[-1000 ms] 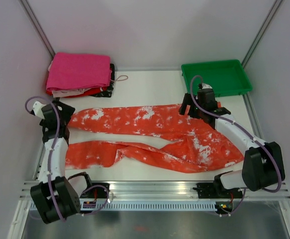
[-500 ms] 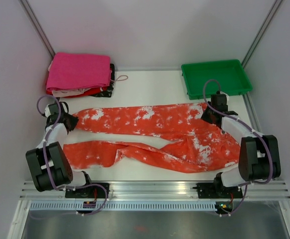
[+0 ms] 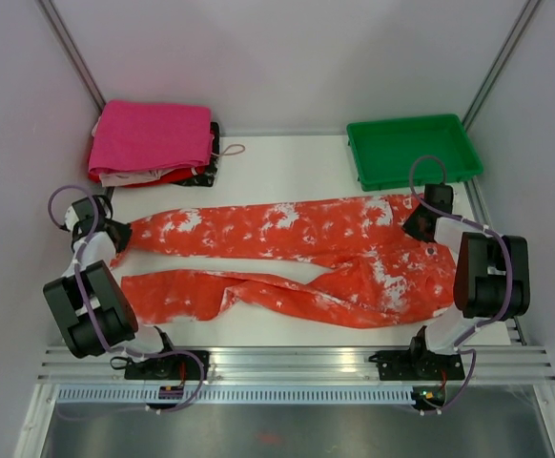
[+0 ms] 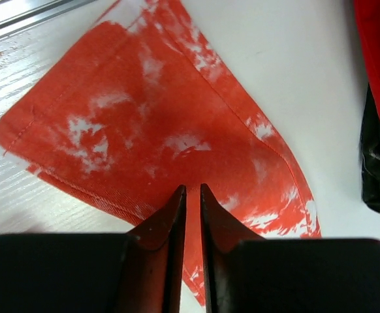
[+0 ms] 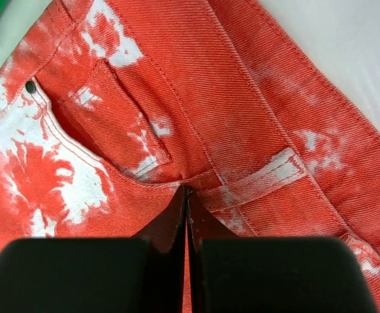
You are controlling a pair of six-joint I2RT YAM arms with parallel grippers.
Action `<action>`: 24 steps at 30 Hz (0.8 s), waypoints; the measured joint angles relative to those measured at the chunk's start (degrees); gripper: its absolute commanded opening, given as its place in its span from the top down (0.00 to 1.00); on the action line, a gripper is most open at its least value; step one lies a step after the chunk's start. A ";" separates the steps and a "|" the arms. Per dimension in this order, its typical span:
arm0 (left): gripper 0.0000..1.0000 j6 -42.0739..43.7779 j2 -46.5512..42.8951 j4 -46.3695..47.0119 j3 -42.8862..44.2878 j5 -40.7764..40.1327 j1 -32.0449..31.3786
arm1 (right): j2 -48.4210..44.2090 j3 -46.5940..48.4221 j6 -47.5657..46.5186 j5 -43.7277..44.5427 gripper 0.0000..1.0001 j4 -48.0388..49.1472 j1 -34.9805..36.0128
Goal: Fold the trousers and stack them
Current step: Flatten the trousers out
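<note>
The orange-red trousers [image 3: 287, 234] with white bleach marks lie spread across the table, legs pointing left and waist to the right. My left gripper [image 3: 115, 234] is down at the cuff of the far leg [image 4: 144, 130]. Its fingers [image 4: 192, 189] are closed to a thin slit with the red cloth between them. My right gripper [image 3: 419, 226] sits at the waistband by a front pocket [image 5: 118, 124]. Its fingers [image 5: 187, 189] are pinched shut on a pucker of the waistband beside a belt loop [image 5: 262, 176].
A stack of folded clothes with a pink piece on top [image 3: 154, 138] stands at the back left; its red and black edge [image 4: 379, 130] shows in the left wrist view. A green tray [image 3: 406, 123] stands at the back right. White walls close in both sides.
The right arm swung outward and both arms dropped to the cloth, the left to the cuff and the right to the waistband. Both grippers went from open to shut.
</note>
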 measured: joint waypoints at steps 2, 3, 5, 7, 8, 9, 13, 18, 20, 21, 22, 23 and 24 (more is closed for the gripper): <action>0.79 0.00 0.24 -0.11 0.00 0.00 0.72 | 0.11 -0.50 0.55 -1.01 1.00 1.53 -1.20; 0.77 0.02 0.57 -0.07 0.00 0.00 1.18 | 0.17 -0.68 0.76 -1.60 1.00 2.12 -1.88; 0.76 0.02 1.42 -0.04 0.00 0.31 1.92 | 0.57 -0.74 1.20 -3.02 1.00 3.13 -3.41; 0.76 0.02 2.14 0.15 0.00 0.35 2.38 | 0.92 -0.74 1.42 -4.31 1.00 3.93 -4.92; 0.76 0.02 2.47 0.39 0.00 0.39 2.40 | 1.05 -0.74 1.46 -4.70 1.00 4.35 -5.66; 0.76 0.02 3.21 0.81 0.00 0.61 2.40 | 1.09 -0.74 1.49 -4.87 1.00 4.57 -6.19; 0.84 -0.22 8.35 2.23 0.59 2.82 2.38 | 1.16 -0.76 1.49 -5.55 1.00 4.94 -7.04; 0.97 -2.21 14.51 3.56 3.63 5.88 2.60 | 1.16 -0.81 1.46 -6.51 1.00 5.03 -7.43; 0.98 -2.86 15.67 3.50 4.81 6.38 2.64 | 1.16 -0.81 1.44 -6.62 1.00 5.01 -7.50; 0.98 -3.06 16.00 3.39 5.20 6.45 2.64 | 1.16 -0.81 1.44 -6.62 1.00 5.01 -7.52; 0.98 -3.28 16.55 2.91 5.92 6.45 2.64 | 1.16 -0.81 1.44 -6.60 1.00 5.01 -7.52; 0.98 -3.41 17.11 2.67 6.71 6.47 2.64 | 1.16 -0.81 1.44 -6.60 1.00 5.01 -7.52; 0.98 -3.50 17.88 2.47 7.61 6.47 2.64 | 1.16 -0.76 1.46 -6.60 1.00 4.98 -7.52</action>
